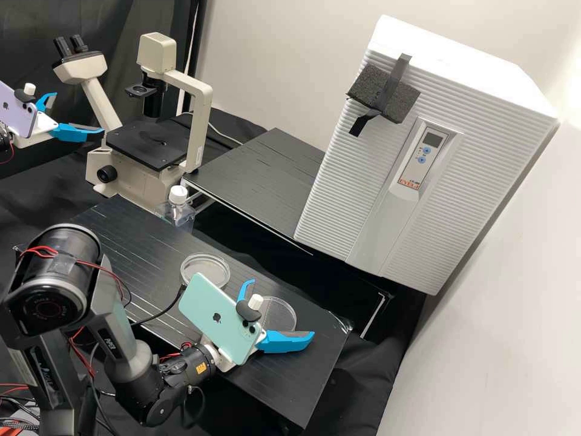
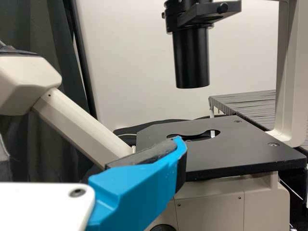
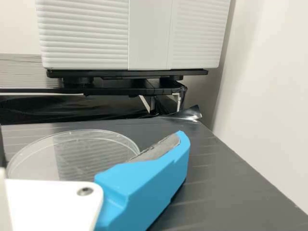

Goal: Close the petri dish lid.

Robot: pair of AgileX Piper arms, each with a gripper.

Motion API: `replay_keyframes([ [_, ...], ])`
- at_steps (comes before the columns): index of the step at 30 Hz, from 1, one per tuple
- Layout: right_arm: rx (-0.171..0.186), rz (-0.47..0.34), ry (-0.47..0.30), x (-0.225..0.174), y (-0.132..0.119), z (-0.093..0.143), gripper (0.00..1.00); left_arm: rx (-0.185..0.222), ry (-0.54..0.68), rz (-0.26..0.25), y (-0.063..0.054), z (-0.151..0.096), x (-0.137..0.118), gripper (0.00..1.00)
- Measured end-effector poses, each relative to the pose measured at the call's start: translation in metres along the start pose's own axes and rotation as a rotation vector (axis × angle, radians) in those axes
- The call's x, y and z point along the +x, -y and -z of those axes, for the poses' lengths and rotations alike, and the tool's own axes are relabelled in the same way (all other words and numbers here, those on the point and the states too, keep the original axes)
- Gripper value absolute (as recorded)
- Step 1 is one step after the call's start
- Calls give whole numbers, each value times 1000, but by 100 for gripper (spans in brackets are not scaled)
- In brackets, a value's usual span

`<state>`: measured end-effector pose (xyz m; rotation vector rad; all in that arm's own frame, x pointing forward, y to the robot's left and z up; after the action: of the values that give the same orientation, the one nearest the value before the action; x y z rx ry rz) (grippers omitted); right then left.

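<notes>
Evidently, the right white gripper with bright blue fingers (image 1: 282, 307) is held with jaws spread wide, well apart from the cream microscope (image 1: 202, 109). Between those jaws, a clear, round, shallow plastic petri dish part (image 1: 280, 315) is laid on the black bench; whether it is touched cannot be told. Nearer the microscope, a second clear round dish (image 1: 206, 274) is set. Beside the microscope, the left white-and-blue gripper (image 1: 79, 112) is held, jaws likewise parted.

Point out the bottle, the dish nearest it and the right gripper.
Bottle (image 1: 177, 212): high view, clear shoulder below the white cap.
Dish (image 1: 205, 269): high view, flat face inside the rim.
Right gripper (image 1: 282, 307): high view, midway between its open fingertips.
</notes>
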<state>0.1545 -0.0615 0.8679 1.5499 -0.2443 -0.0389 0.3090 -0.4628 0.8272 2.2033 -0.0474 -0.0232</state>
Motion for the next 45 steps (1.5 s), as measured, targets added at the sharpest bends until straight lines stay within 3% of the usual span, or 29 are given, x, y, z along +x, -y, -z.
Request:
replay_keyframes([
  [24,10,2,-3,2,2,1,0,0,0,0,0,0,0,100],
  [29,38,-2,-14,3,2,4,0,0,0,0,0,0,0,100],
  [36,108,-1,-97,2,-1,24,0,0,0,0,0,0,0,100],
  [45,90,101,-275,2,15,59,0,0,0,0,0,0,0,100],
])
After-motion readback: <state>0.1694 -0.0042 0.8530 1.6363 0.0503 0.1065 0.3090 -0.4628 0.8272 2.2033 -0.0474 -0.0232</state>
